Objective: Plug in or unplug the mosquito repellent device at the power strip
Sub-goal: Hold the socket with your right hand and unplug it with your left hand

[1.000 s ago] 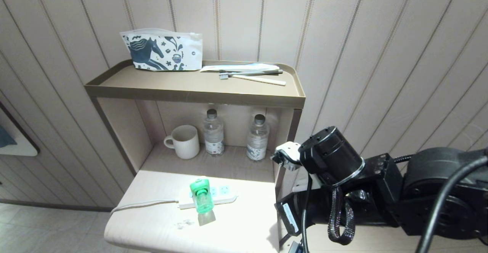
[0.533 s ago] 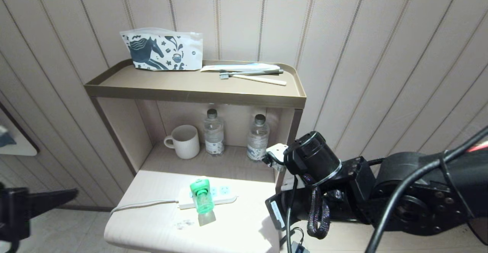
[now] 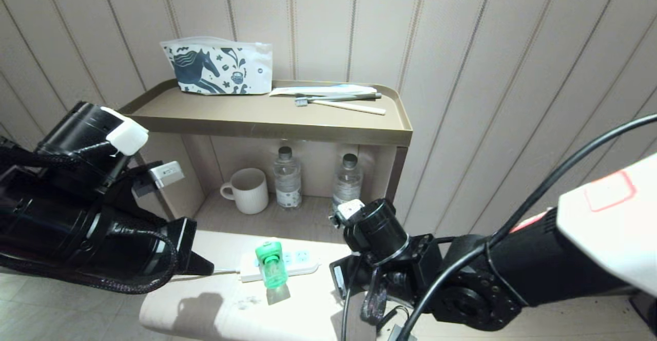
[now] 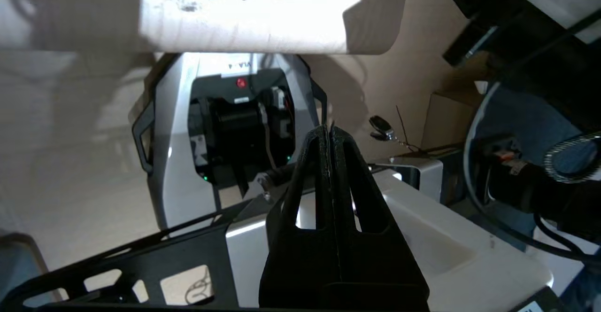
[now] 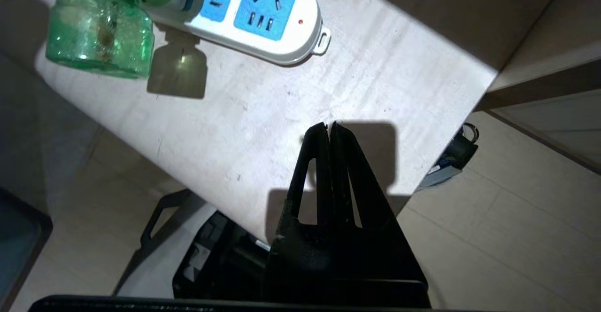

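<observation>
The open cubby (image 3: 205, 176) under the top shelf holds a white mug (image 3: 247, 191) on its left and two clear water bottles (image 3: 287, 178) standing side by side to the right of it. On the rimmed top shelf (image 3: 267, 117) a pouch with a horse print (image 3: 218, 68) leans against the wall, with toothbrushes (image 3: 344, 102) lying flat beside it.

On the pale bench (image 3: 308, 300) in front of the cubby lies the power strip (image 5: 263, 18), and the mosquito repellent device (image 3: 271, 265) is plugged into it near the cord end, its translucent green bottle (image 5: 99, 32) pointing toward the bench's front edge. Two blue sockets to the right of the device are free.

The left arm (image 3: 87, 212) reaches in from the left, higher than the bench, its wrist off the bench's left edge. The left gripper (image 4: 328, 136) has its fingers (image 4: 312, 161) pressed together on nothing, above the bench's height, by its left part. The right arm (image 3: 410, 274) comes in low from the right, by the bench's right edge. The right gripper (image 5: 327, 131) hangs over the bare right front part of the bench, fingers (image 5: 345, 161) clenched and empty, near the power strip's end but clear of it.
</observation>
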Controlling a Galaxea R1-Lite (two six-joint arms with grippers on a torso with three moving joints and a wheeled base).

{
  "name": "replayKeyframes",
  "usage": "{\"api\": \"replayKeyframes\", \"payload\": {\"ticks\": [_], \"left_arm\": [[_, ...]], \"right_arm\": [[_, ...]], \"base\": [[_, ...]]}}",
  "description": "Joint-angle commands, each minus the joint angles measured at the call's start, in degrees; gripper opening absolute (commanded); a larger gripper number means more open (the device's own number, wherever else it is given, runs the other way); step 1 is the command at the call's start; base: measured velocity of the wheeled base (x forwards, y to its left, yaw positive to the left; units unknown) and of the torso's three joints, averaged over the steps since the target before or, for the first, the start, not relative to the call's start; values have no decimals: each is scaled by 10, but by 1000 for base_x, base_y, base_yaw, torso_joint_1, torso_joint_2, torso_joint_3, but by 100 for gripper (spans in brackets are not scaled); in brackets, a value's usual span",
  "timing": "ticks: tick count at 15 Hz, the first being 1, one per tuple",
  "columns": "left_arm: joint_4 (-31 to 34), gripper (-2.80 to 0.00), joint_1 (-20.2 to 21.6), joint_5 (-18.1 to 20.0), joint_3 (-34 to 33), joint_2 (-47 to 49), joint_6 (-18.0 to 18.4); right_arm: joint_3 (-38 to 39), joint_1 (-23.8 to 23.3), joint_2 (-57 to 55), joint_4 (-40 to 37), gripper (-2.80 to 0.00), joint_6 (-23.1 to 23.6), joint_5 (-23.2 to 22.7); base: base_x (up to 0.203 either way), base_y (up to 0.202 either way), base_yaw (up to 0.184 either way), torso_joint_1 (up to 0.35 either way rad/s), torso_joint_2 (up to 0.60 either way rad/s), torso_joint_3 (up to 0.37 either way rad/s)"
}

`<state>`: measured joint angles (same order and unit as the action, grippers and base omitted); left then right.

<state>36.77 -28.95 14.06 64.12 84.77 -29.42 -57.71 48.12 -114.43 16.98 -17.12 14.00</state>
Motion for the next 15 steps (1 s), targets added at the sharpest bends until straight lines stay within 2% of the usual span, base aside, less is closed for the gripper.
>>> {"api": "replayKeyframes", "payload": {"ticks": [1, 4, 6, 11, 12, 14, 15], "left_arm": [[3, -280, -10, 4, 6, 27, -11], [3, -280, -13, 4, 12, 63, -36], [6, -280, -12, -5, 41, 122, -69], [58, -280, -5, -73, 184, 250, -132], [63, 0, -4, -94, 199, 267, -148], [65, 0, -3, -135, 217, 293, -180], [68, 0, -3, -142, 227, 300, -191]], "right_arm": [[13, 9, -48, 57, -280, -4, 23], [26, 14, -85, 128, -280, -5, 50], [27, 15, -101, 151, -280, -4, 61], [15, 15, -114, 152, -280, 1, 62], [15, 15, -118, 152, -280, 1, 62], [11, 14, -131, 153, -280, 1, 63], [10, 14, -133, 154, -280, 2, 62]], "base": [[0, 0, 0, 0, 0, 0], [0, 0, 0, 0, 0, 0], [0, 0, 0, 0, 0, 0], [0, 0, 0, 0, 0, 0], [0, 0, 0, 0, 0, 0], [0, 0, 0, 0, 0, 0], [0, 0, 0, 0, 0, 0]]}}
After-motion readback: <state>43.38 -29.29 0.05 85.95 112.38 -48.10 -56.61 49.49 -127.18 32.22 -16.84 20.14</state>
